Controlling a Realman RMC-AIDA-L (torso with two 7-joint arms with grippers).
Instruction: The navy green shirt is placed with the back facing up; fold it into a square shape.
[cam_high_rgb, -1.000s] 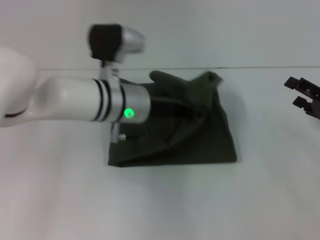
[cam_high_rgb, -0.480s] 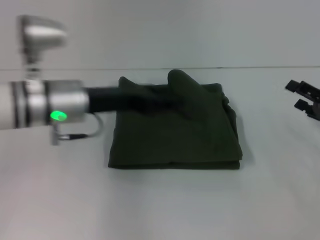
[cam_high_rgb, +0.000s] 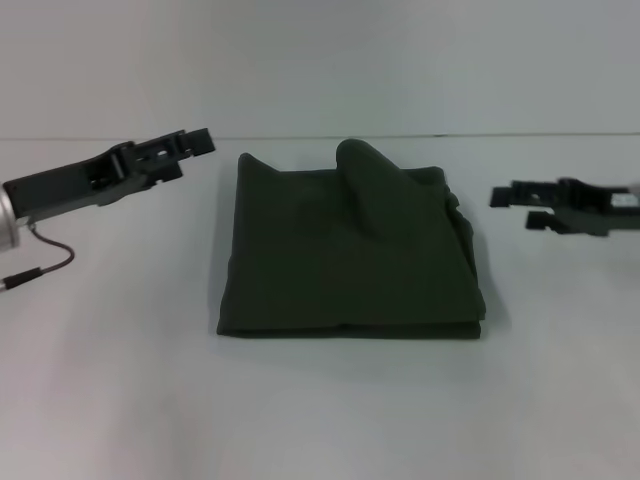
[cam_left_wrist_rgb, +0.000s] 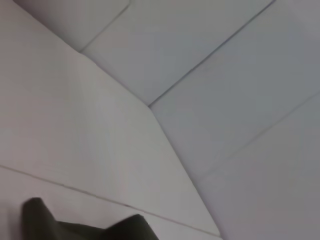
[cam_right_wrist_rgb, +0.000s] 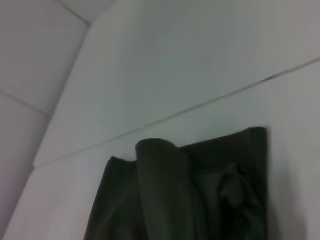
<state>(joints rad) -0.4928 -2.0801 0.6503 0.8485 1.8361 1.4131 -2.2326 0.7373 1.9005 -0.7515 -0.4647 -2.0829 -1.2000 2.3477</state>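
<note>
The navy green shirt (cam_high_rgb: 340, 260) lies folded into a rough square in the middle of the white table, plain side up. A raised fold (cam_high_rgb: 365, 190) stands near its far edge. My left gripper (cam_high_rgb: 192, 152) is open and empty, hovering just off the shirt's far left corner. My right gripper (cam_high_rgb: 510, 207) is open and empty, to the right of the shirt's far right corner and apart from it. The shirt's far edge shows in the left wrist view (cam_left_wrist_rgb: 85, 229). The shirt and its raised fold show in the right wrist view (cam_right_wrist_rgb: 190, 200).
The white table (cam_high_rgb: 320, 400) runs to a pale wall (cam_high_rgb: 320, 60) behind the shirt. A thin cable (cam_high_rgb: 50, 265) hangs from the left arm at the left edge.
My left arm has drawn back to the left from over the shirt and let it go; the cloth now lies flat and folded. My right gripper has moved left toward the shirt.
</note>
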